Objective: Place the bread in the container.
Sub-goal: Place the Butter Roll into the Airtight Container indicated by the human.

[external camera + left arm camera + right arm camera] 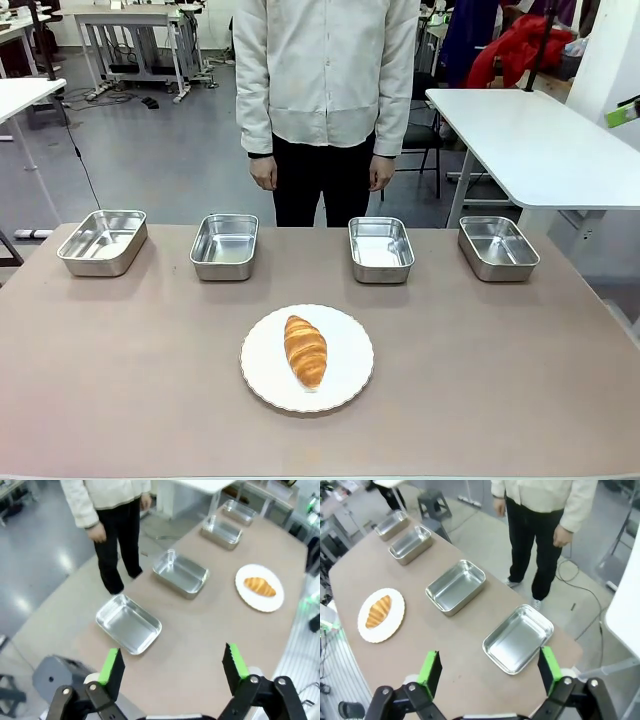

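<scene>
The bread, a golden-brown croissant point(305, 350), lies lengthwise on a round white scalloped plate point(350, 372) at the table's middle front. Four alike steel pans stand in a row along the far edge: point(102, 241), point(224, 245), point(381, 248), point(497, 247). All are empty, and nothing marks which one is the container. My left gripper point(173, 665) hangs open high above the table's left end, short of the nearest pan point(128, 623), with the croissant point(259, 586) far off. My right gripper point(489, 667) is open above the right end, near another pan point(518, 638); the croissant point(378, 611) lies well beyond.
A person point(325, 90) in a pale jacket and black trousers stands at the far side behind the two middle pans, both hands hanging down. A white table point(540, 140) stands behind at the right. Bare brown tabletop point(120, 370) surrounds the plate.
</scene>
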Tool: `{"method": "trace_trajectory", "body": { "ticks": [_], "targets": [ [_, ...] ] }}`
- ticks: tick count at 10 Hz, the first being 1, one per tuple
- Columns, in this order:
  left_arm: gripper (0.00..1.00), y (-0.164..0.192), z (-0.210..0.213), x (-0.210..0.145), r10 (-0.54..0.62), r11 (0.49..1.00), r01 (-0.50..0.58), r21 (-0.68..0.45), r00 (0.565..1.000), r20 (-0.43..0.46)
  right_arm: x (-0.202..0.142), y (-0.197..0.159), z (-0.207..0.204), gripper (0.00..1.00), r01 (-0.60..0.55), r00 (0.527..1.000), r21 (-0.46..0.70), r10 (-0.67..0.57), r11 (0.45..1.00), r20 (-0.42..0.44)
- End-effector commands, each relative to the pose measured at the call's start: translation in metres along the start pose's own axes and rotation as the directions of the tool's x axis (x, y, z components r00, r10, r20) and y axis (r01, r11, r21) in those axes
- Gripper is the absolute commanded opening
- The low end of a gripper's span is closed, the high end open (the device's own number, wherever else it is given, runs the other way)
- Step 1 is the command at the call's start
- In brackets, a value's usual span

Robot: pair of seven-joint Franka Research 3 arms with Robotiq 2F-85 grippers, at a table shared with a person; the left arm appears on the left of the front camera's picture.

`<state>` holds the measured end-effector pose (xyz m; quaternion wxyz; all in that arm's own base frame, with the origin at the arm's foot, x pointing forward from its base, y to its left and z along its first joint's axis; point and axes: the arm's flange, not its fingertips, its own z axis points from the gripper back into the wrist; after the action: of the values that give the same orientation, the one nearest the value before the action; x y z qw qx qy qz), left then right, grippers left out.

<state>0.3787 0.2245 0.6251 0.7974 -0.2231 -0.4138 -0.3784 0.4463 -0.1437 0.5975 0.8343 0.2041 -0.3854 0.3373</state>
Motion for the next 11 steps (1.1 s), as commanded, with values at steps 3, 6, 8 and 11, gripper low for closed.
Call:
{"method": "trace_trajectory", "body": {
  "ticks": [3,6,8,11],
  "targets": [
    [1.0,0.033,0.023,-0.019,-0.034,0.998,0.042,-0.049,0.988,0.15,-0.013,-0.048,0.008,1.0,0.009,0.997,0.063,-0.013,0.998,0.073],
    [1.0,0.038,0.036,-0.026,-0.001,0.999,0.008,-0.031,0.978,0.208,-0.023,-0.056,0.014,1.0,0.019,0.996,0.034,-0.022,0.999,0.081],
    [1.0,0.036,0.029,-0.023,0.003,0.999,0.005,-0.038,0.981,0.195,-0.024,-0.056,0.014,1.0,0.031,0.995,0.036,-0.034,0.999,0.091],
    [1.0,0.037,0.029,-0.025,0.011,0.999,-0.005,-0.031,0.983,0.182,-0.027,-0.056,0.016,1.0,0.048,0.997,0.026,-0.049,0.999,0.059]
  ]
}}
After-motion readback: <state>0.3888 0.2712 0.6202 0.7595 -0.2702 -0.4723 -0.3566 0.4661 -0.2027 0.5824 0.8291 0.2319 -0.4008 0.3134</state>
